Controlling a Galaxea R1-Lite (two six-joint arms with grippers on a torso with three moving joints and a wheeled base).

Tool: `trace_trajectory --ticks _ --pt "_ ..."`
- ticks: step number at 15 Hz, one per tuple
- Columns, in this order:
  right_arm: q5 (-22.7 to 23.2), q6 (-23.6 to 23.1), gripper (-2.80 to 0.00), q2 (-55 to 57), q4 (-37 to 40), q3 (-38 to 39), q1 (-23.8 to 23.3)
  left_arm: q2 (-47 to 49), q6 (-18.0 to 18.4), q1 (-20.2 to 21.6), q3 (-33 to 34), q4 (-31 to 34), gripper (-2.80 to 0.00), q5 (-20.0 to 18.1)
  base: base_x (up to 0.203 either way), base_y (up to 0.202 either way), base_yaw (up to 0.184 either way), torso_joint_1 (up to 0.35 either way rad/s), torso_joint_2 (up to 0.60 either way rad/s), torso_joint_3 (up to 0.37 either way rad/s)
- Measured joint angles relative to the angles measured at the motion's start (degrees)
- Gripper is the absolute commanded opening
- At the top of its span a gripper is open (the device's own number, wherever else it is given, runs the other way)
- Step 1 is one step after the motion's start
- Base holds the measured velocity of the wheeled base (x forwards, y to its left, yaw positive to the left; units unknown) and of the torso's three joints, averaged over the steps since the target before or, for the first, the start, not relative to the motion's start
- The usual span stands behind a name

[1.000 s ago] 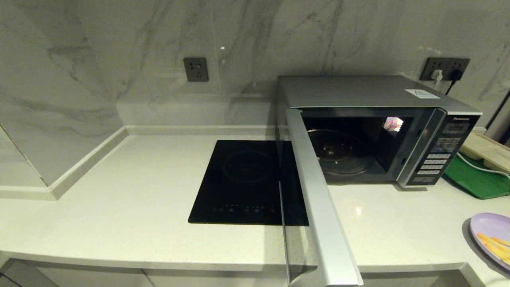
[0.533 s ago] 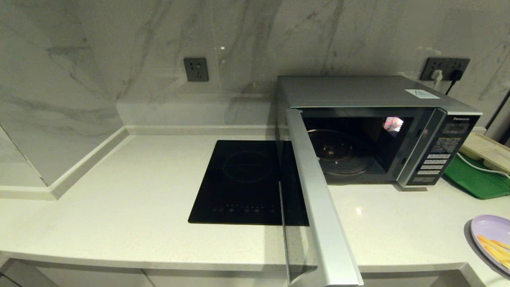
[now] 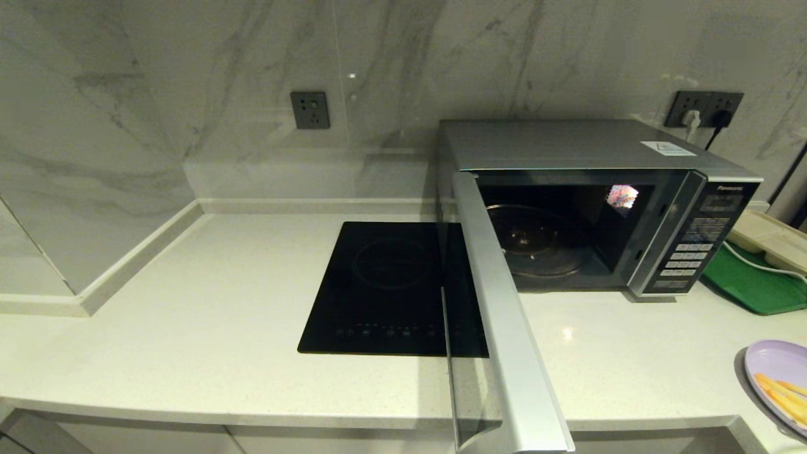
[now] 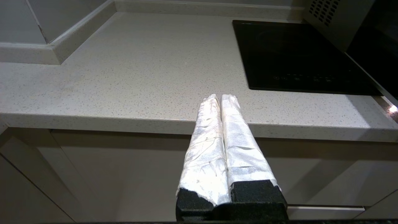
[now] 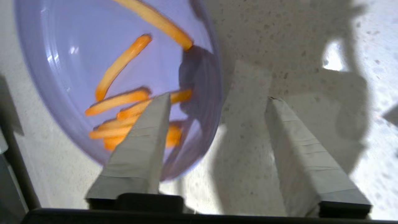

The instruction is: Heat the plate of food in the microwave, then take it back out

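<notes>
The silver microwave [image 3: 567,148] stands at the back right of the counter. Its door [image 3: 498,302] is swung wide open toward me, and the glass turntable [image 3: 536,243] inside is bare. The lavender plate of food [image 3: 778,369] lies on the counter at the far right, cut off by the edge of the head view. In the right wrist view the plate [image 5: 77,46] holds orange fries [image 5: 121,65]. My right gripper [image 5: 219,98] is open above the plate's rim, one finger over the fries, the other over bare counter. My left gripper [image 4: 220,97] is shut and empty, parked in front of the counter's edge, above the height of its top.
A flat black induction cooktop [image 3: 391,284] lies left of the open door. A green tray [image 3: 753,284] and a beige compartment tray [image 3: 766,236] sit right of the microwave. A plugged-in wall socket [image 3: 703,107] is behind it. The door overhangs the counter's front edge.
The plate has slid slightly toward the right and near edge of the head view. The microwave and its door have not moved.
</notes>
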Motion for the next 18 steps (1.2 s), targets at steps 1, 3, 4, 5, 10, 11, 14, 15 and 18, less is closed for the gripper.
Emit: trace_trajectory --ticks 1,3,4,5,10,11,14,15,18 --pt "0.5 -1.2 0.00 -2.4 0.3 0.9 -0.2 0.0 0.0 0.0 0.0 0.0 -2.80 0.0 0.000 0.000 0.000 0.000 0.00 0.000" --pt "2.2 -2.5 0.00 -8.7 2.8 2.0 -0.3 0.0 0.0 0.0 0.0 0.0 -2.80 0.0 0.000 0.000 0.000 0.000 0.00 0.000" --pt "3.6 -3.2 0.00 -12.7 5.9 1.9 -0.3 0.0 0.0 0.0 0.0 0.0 -2.80 0.0 0.000 0.000 0.000 0.000 0.00 0.000" --pt "5.5 -4.0 0.00 -16.8 10.6 0.7 -0.3 0.0 0.0 0.0 0.0 0.0 -2.80 0.0 0.000 0.000 0.000 0.000 0.00 0.000" --pt "13.7 -7.3 -2.80 -34.8 43.9 -15.6 6.9 0.0 0.0 0.0 0.0 0.0 -2.80 0.0 0.000 0.000 0.000 0.000 0.00 0.000" --pt "14.1 -6.9 -2.80 -37.5 49.3 -18.5 10.0 0.0 0.0 0.0 0.0 0.0 -2.80 0.0 0.000 0.000 0.000 0.000 0.00 0.000" --pt "14.2 -1.4 -2.80 -42.1 58.5 -25.6 19.2 0.0 0.0 0.0 0.0 0.0 -2.80 0.0 0.000 0.000 0.000 0.000 0.00 0.000" --pt "14.2 0.5 -2.80 -42.8 59.9 -27.9 21.6 0.0 0.0 0.0 0.0 0.0 -2.80 0.0 0.000 0.000 0.000 0.000 0.00 0.000" --pt "14.1 4.9 -2.80 -43.8 64.8 -36.2 30.2 0.0 0.0 0.0 0.0 0.0 -2.80 0.0 0.000 0.000 0.000 0.000 0.00 0.000"
